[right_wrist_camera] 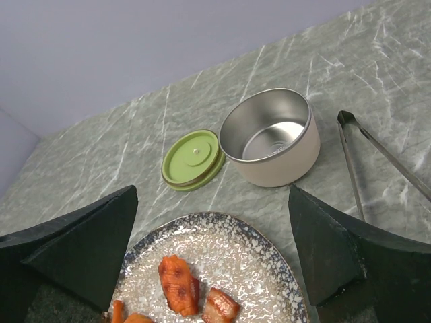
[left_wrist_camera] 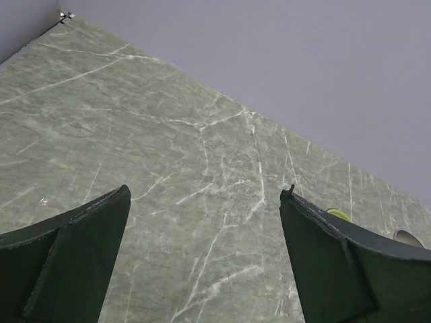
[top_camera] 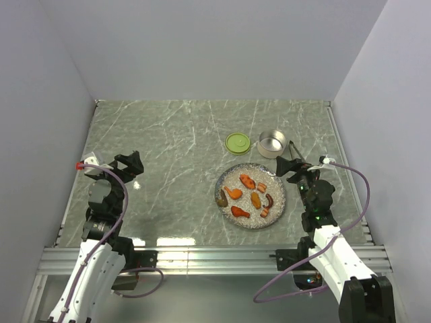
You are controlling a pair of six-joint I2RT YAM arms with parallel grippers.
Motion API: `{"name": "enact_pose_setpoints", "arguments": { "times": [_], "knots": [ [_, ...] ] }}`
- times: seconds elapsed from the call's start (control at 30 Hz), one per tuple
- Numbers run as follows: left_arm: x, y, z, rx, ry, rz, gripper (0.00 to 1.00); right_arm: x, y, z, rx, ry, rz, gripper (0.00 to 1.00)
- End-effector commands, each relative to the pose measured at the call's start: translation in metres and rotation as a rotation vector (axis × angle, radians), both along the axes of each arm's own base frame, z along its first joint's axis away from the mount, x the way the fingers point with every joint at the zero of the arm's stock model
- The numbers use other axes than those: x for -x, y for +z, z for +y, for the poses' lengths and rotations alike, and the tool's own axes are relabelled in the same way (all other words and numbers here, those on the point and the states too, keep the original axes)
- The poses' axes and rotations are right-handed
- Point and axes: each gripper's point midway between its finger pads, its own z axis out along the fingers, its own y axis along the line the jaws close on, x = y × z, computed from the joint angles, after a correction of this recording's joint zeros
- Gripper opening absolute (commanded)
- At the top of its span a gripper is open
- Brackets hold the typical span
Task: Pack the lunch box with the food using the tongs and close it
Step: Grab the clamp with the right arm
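Right gripper (right_wrist_camera: 212, 190): dark fingers spread wide, released, beside the right edge of the large speckled grey plate (top_camera: 229, 180). Small orange, red and brown-green food pieces (top_camera: 256, 199) lie on the plate, mostly cut off in the wrist view. Round steel lunch box (right_wrist_camera: 283, 161), uncovered, sits beyond the plate. Flat lime-green lid (right_wrist_camera: 193, 159) lies just left of it. Thin dark metal tongs (right_wrist_camera: 350, 161) lie to its right, their near ends hidden behind a finger. Left gripper (left_wrist_camera: 205, 192): likewise released, over the green marble table (top_camera: 168, 148), well apart.

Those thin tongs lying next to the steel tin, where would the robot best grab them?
Probably midway along the tongs, from above with the right gripper, jaws straddling both arms. They lie flat, arms meeting near the lunch box and spreading toward the gripper, so a squeeze there should close the tips.
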Motion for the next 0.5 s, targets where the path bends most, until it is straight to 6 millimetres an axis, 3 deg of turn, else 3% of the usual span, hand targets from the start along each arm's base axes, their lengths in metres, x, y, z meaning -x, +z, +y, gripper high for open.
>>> {"name": "enact_pose_setpoints", "arguments": {
  "times": [0.0,0.47],
  "knots": [
    [-0.0005,0.0054,0.0001,-0.010,-0.003,-0.020,0.99,-0.0047,0.0327,-0.0036,0.007,-0.017,-0.090,1.00],
    [-0.0001,0.0022,-0.0027,-0.002,-0.018,-0.020,1.00,-0.0107,0.0244,-0.0119,-0.013,-0.071,-0.011,1.00]
  ]
}}
